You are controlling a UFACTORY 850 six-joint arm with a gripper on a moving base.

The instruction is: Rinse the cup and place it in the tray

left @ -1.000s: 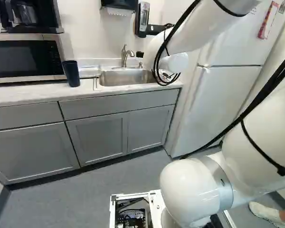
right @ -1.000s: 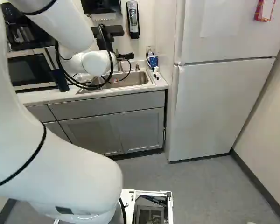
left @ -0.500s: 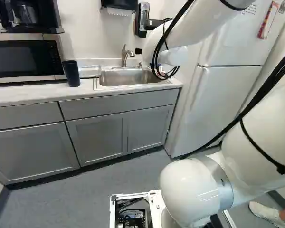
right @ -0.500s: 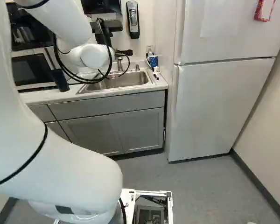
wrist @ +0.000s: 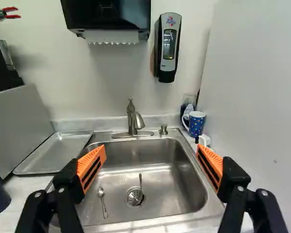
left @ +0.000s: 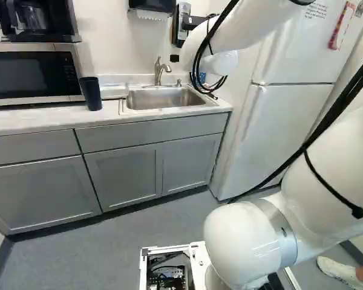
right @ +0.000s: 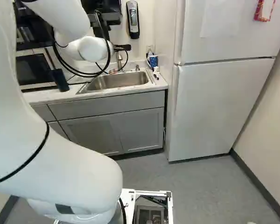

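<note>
Wrist view: steel sink [wrist: 184,182] with two spoons [wrist: 103,203] inside, beneath wide-apart empty jaws [wrist: 149,162].

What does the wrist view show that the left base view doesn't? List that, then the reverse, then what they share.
Only the wrist view: the orange pads, the spoon and the drain.
Only the left base view: the cabinet doors and the floor.
Both: the sink, faucet, flat tray, dark cup and soap dispenser.

Tray [wrist: 58,150] left of sink [wrist: 169,189], faucet [wrist: 132,121] behind sink, spoon [wrist: 101,193] inside, mug [wrist: 197,125] right of faucet
</note>
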